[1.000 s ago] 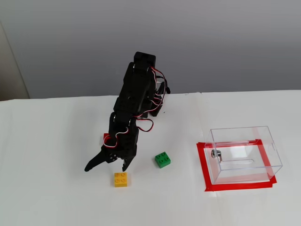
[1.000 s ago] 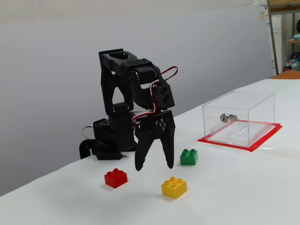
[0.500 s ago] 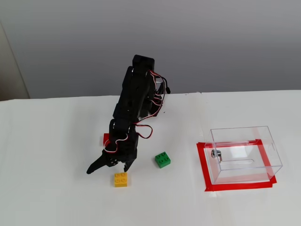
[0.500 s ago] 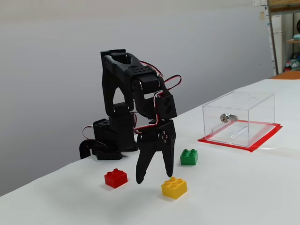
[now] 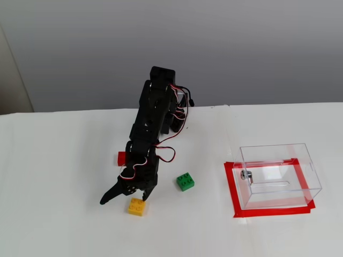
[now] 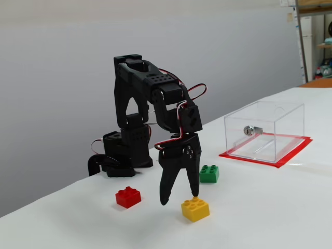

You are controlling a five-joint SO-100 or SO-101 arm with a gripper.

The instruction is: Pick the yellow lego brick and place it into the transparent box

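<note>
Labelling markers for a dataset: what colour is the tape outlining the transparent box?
Red; the tape around the transparent box shows best in the higher fixed view.

In a fixed view, the small square yellow plastic brick [image 5: 136, 206] lies on the white table [image 5: 53, 214], the black two-finger gripper [image 5: 126, 198] over it; the green studded brick [image 5: 185, 181] sits right of it, the clear plastic rectangular box [image 5: 278, 175] farther right, the red brick [image 6: 128, 197] left

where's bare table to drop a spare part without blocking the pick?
Free: the strip between the green brick and the transparent box, and the table left of the gripper in that fixed view. Crowded: around the yellow lego brick, with the red brick close by.
</note>
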